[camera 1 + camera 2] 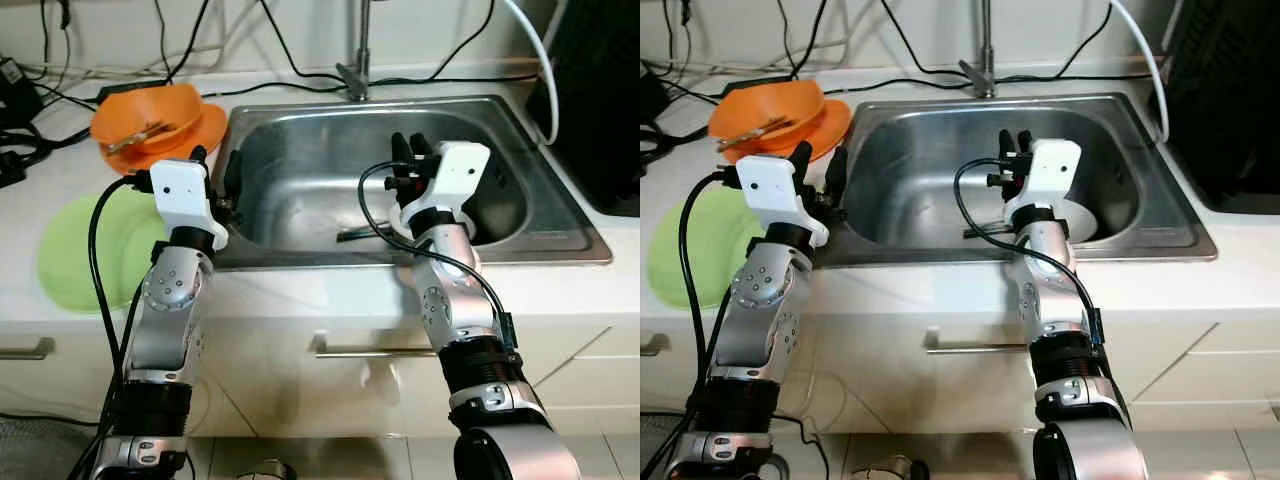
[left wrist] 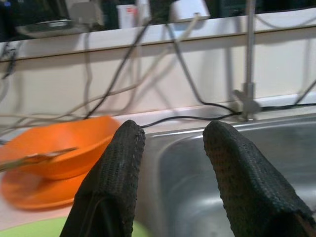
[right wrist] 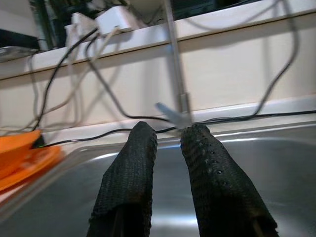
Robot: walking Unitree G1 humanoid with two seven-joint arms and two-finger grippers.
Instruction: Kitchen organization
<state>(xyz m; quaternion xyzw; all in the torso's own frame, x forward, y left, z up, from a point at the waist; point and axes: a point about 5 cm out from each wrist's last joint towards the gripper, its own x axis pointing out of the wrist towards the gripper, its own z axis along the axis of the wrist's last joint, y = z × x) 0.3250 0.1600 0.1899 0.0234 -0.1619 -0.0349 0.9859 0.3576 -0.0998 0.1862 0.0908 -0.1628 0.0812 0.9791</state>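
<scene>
A steel sink (image 1: 300,175) is set into the white counter in front of me. A white dish (image 1: 1081,221) and a dark utensil (image 1: 355,234) lie at its bottom near the front. My right gripper (image 1: 410,148) hovers over the sink above the dish, fingers close together with nothing between them. My left gripper (image 1: 215,170) is open over the sink's left rim. To its left, an orange bowl (image 1: 150,112) holding a utensil sits on an orange plate (image 1: 208,125). A green plate (image 1: 75,250) lies nearer on the counter.
The faucet (image 1: 355,70) rises behind the sink. Black cables (image 1: 290,85) run along the counter's back and left side. A black appliance (image 1: 600,100) stands at the right. Drawers with a metal handle (image 1: 370,351) are below the counter.
</scene>
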